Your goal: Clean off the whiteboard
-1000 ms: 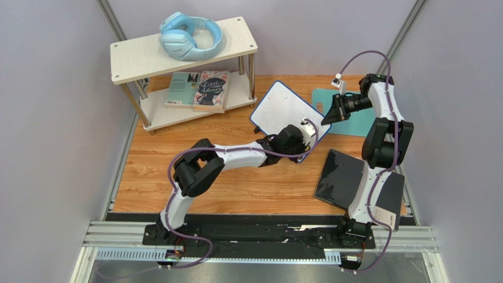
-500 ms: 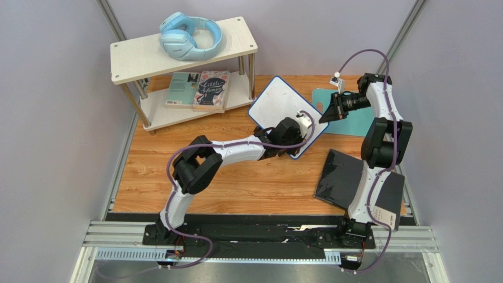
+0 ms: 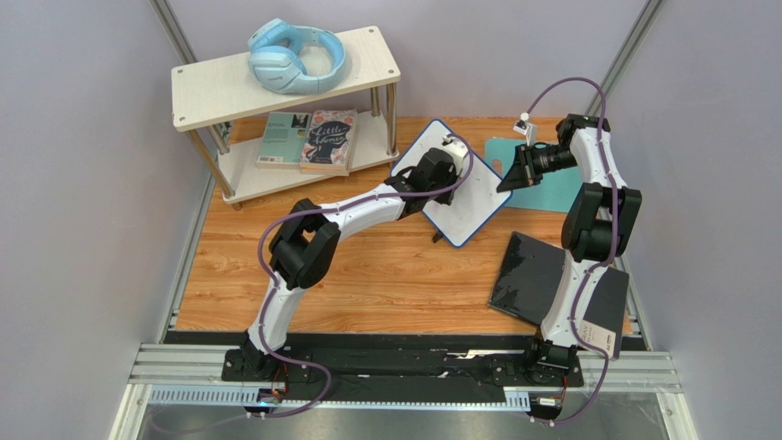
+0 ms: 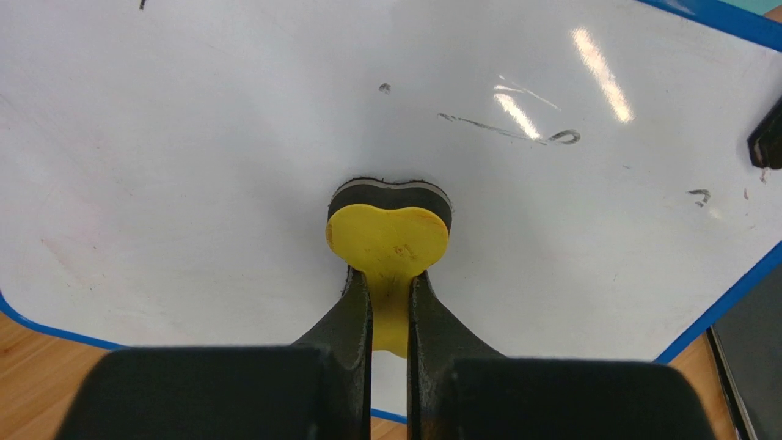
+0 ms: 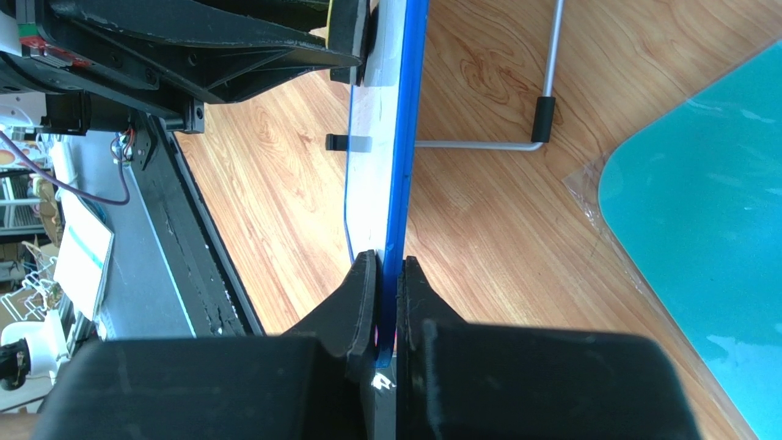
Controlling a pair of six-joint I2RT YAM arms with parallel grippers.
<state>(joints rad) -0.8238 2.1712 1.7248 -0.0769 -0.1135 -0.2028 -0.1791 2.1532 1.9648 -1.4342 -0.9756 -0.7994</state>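
Eraser duty, mid-board, with the other arm bracing the frame

Whiteboard (image 3: pixel 473 200) stood tilted on its wire stand (image 5: pixel 549 64) toward the far edge of the counter, a bit right of the middle, with a teal mat (image 3: pixel 551 188) just beside it on the far right corner side. Right gripper (image 5: pixel 385 268) was pinched onto the board's blue edge, holding it steady. Left gripper (image 4: pixel 390 280) was nearly closed, clamping the stem of a yellow heart-shaped eraser (image 4: pixel 389 240) whose felt sat flat on the white surface. A thin scribble (image 4: pixel 503 126), a small squiggle (image 4: pixel 699 195) and a dot (image 4: pixel 385 88) were left. My take: keep the felt flat, press lightly so the stand doesn't skid, and sweep toward those marks without bumping the bracing fingers.
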